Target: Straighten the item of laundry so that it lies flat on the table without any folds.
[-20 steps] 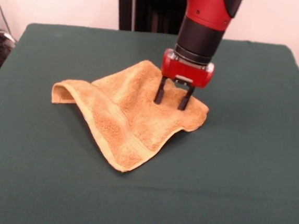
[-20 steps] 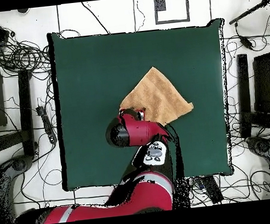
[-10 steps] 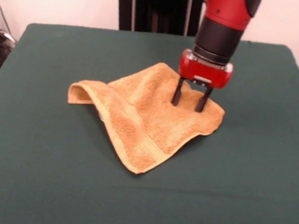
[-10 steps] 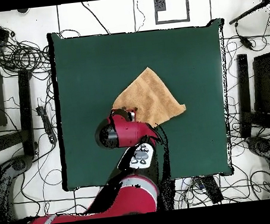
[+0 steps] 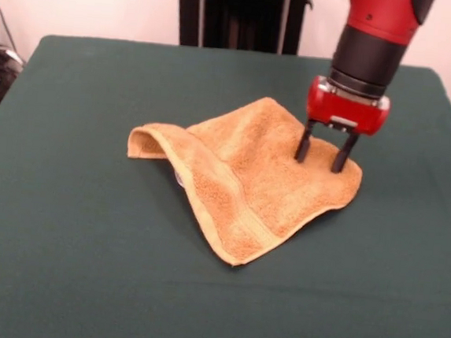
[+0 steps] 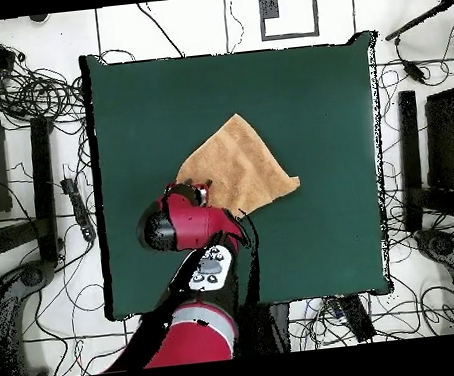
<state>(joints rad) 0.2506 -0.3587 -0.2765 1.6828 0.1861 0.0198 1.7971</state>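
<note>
Towel (image 5: 249, 175) lies a little toward the robot's side of the middle of the desk (image 5: 59, 265), folded over itself into a rough triangle. One layer sits on another, a woven border band runs down the camera-side edge in the front view, and the corner farthest from the gripper (image 5: 321, 158) stands up in a small arched hump instead of lying flat. In the overhead view the towel (image 6: 239, 165) shows as a tan wedge just beyond the arm's red wrist, well inside the desk (image 6: 301, 88) edges.

The gripper stands upright with its two dark fingers (image 5: 303, 144) spread apart, their tips pressed down into the cloth close to one corner. It looks released, pinning the towel and not pinching it, though whether any pile is caught between the tips is hard to tell.

The towel is judged light, soft and limp. Terry pile should grip the desk's cloth cover somewhat, so it will likely bunch if pushed. The better hold seems to be a pinch on the upper layer's free corner or border band, where the weave is flatter and firmer, then drawing it away from the fold.
</note>
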